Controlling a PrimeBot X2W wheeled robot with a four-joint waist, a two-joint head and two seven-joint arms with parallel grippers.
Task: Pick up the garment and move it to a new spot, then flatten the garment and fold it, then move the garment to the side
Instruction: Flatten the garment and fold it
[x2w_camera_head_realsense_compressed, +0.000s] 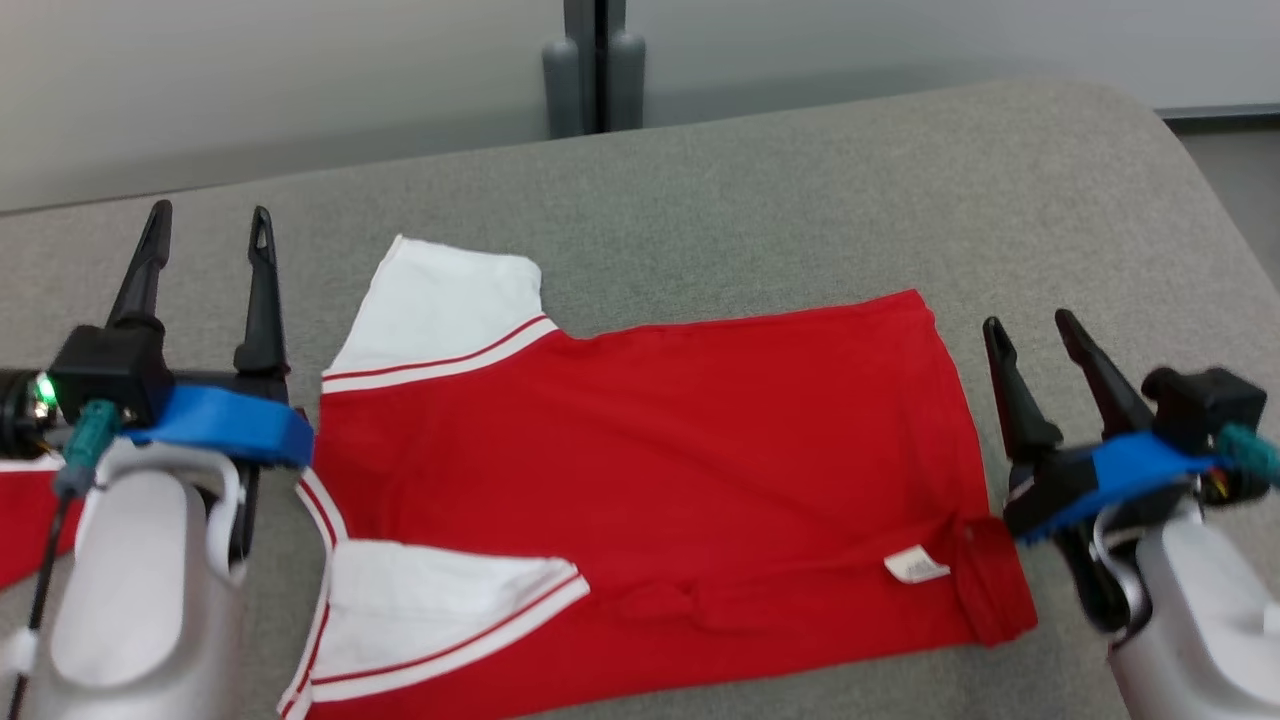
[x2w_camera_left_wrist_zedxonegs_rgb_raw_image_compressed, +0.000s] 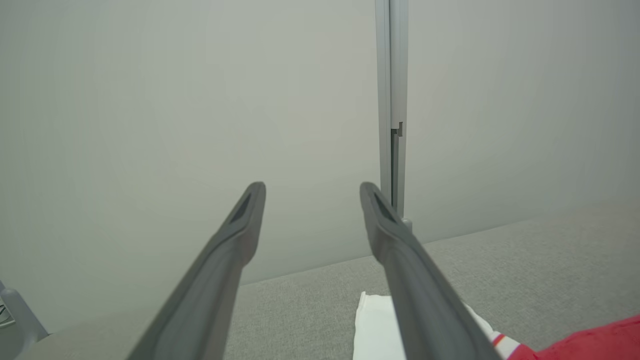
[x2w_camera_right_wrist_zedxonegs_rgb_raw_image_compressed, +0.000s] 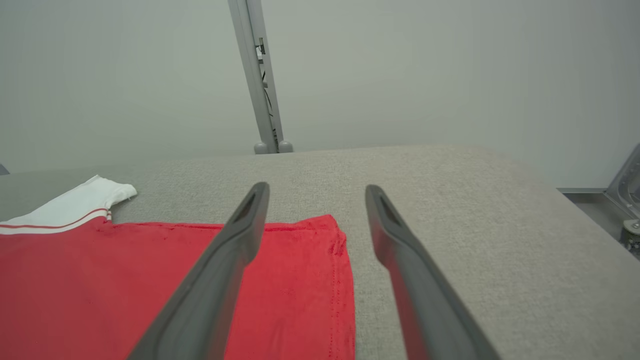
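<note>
the red shirt with white striped sleeves (x2w_camera_head_realsense_compressed: 660, 450) lies flat on the grey woven surface (x2w_camera_head_realsense_compressed: 800, 200). my left gripper (x2w_camera_head_realsense_compressed: 210, 225) at nine o'clock and right gripper (x2w_camera_head_realsense_compressed: 1030, 325) at three stand spread wide, empty. pale wall (x2w_camera_head_realsense_compressed: 250, 80) and grey metal post (x2w_camera_head_realsense_compressed: 597, 60) at twelve.

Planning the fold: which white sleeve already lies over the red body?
The near sleeve, lowest in the head view; the far sleeve sticks out flat.
</note>
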